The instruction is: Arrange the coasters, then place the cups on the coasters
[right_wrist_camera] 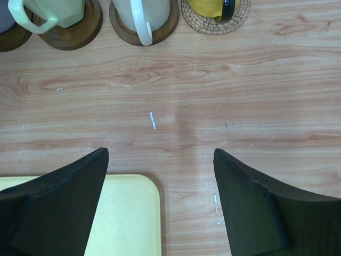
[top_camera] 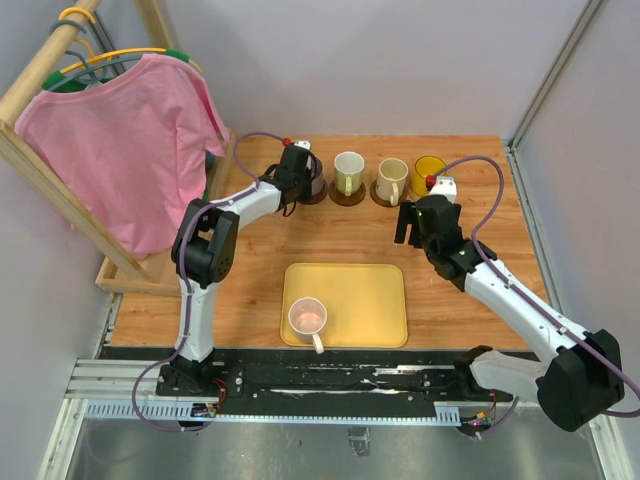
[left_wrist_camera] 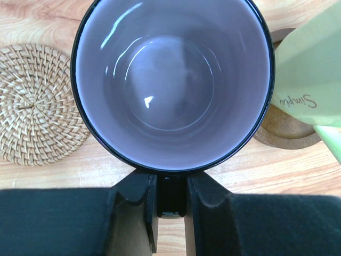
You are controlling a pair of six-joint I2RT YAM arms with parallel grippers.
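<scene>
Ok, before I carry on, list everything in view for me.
cups: five; grey-purple cup, white-greenish cup, cream cup, yellow cup in the far row; pale pink cup on the tray
coasters: five; three dark brown under the first three cups; woven tan under the yellow cup; woven tan bare beside the grey-purple cup
tray: one, yellow, near middle of table
shirt: one, pink, on wooden rack, far left
left gripper: one, black, shut on grey-purple cup
right gripper: one, black, open over bare table
</scene>
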